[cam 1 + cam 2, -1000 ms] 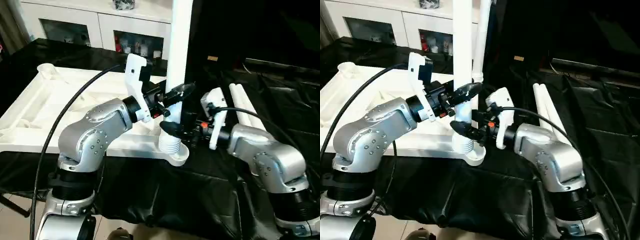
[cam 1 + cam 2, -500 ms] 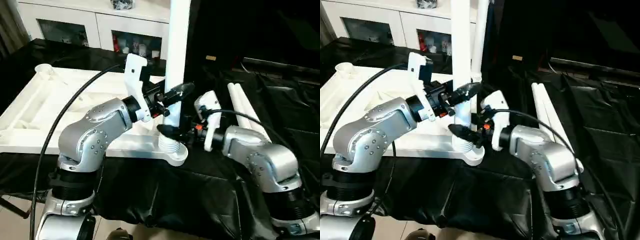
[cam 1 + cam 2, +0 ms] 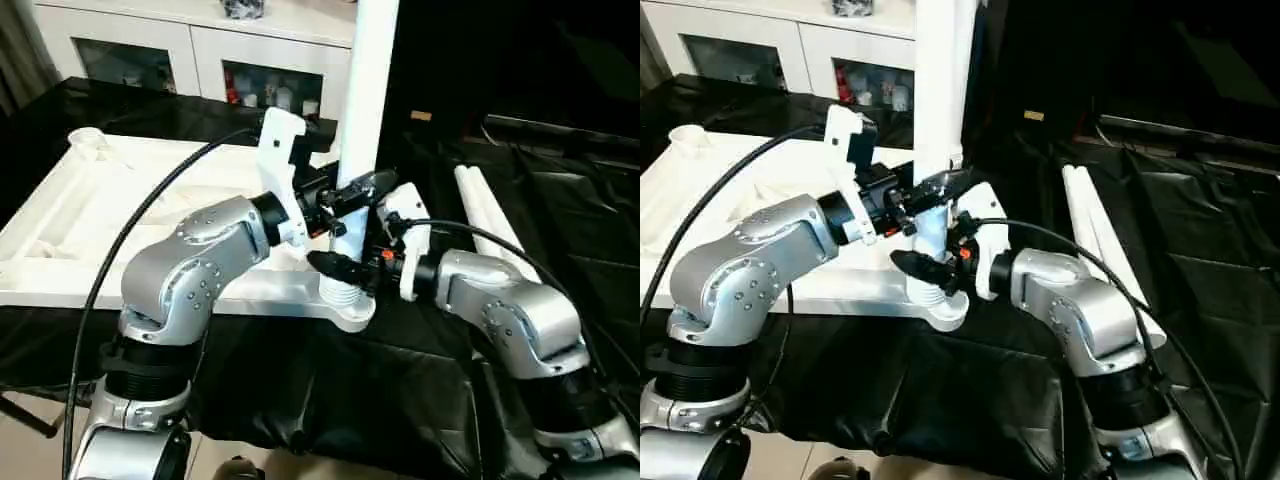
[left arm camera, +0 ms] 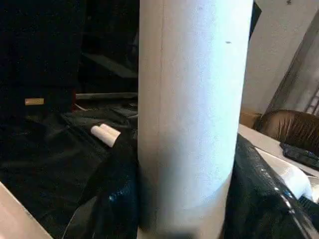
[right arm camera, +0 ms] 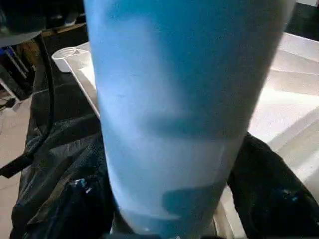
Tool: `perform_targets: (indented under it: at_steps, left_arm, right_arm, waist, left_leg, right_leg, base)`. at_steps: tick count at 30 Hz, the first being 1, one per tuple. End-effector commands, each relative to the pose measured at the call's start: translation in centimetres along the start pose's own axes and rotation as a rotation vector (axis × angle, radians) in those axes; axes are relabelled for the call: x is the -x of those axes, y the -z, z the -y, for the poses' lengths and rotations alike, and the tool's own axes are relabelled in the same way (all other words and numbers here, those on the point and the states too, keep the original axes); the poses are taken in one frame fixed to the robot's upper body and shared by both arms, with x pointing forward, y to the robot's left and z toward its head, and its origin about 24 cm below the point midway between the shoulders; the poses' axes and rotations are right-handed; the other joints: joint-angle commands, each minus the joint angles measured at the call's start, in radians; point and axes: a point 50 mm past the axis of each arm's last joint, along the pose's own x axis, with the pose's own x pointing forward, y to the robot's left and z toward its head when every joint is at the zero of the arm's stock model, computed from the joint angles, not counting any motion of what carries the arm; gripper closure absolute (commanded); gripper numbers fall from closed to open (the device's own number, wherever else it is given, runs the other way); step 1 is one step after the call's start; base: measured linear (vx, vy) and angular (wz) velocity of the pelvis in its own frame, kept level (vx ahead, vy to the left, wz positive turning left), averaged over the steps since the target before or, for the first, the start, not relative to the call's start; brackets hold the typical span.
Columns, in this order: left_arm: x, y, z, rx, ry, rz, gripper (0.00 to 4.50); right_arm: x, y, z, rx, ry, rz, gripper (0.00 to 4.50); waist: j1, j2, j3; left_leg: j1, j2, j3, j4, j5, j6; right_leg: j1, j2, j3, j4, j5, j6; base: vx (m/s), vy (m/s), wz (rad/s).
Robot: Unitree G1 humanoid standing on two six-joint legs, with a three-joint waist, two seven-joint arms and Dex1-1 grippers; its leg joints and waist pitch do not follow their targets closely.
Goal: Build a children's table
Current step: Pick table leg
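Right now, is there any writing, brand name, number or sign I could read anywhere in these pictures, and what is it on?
No text can be read anywhere.
Small gold tag on the dark backdrop behind the black-draped surface: too small to read, if it carries writing at all.
Items behind the glass cabinet doors: too small and blurred to read.
White table top, upright leg and spare legs: plain, no markings visible.
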Motion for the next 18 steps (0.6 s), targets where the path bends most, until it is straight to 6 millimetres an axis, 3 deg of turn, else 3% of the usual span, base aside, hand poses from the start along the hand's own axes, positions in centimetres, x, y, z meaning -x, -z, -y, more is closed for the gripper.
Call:
perform_targets:
  at_steps: [1,6,18]
  left_arm:
    - [-0.35,-1.12,1.04,-0.035,0.067,0.025,2.62]
    - [-0.29,-1.04,1.02,-0.043,0.071,0.017,2.62]
    - [-0.29,-1.01,0.89,-0.058,0.071,0.006,2.62]
  right_arm:
    - [0.11,-0.47,0.54,0.026,0.032,0.004,1.42]
    - [-0.02,-0.64,0.65,0.032,0.035,0.012,1.42]
    - [0.02,-0.61,0.55,0.033,0.021,0.020,2.51]
  waist:
    - [0.000,0.001,-0.069]
    - [0.000,0.002,-0.069]
    - [0.000,0.005,-0.070]
  left_leg:
    - [0.015,0.041,-0.013,-0.066,-0.119,-0.041]
    - [0.015,0.041,-0.013,-0.066,-0.119,-0.041]
    - [0.015,0.041,-0.013,-0.066,-0.119,-0.044]
  right_leg:
    - [0.046,-0.084,0.053,-0.069,-0.086,-0.131]
    - [0.045,-0.083,0.053,-0.068,-0.082,-0.132]
    - [0.047,-0.083,0.053,-0.067,-0.068,-0.135]
  base:
    - [0.000,0.000,0.00]
    - [0.000,0.000,0.00]
    - [0.000,0.000,0.00]
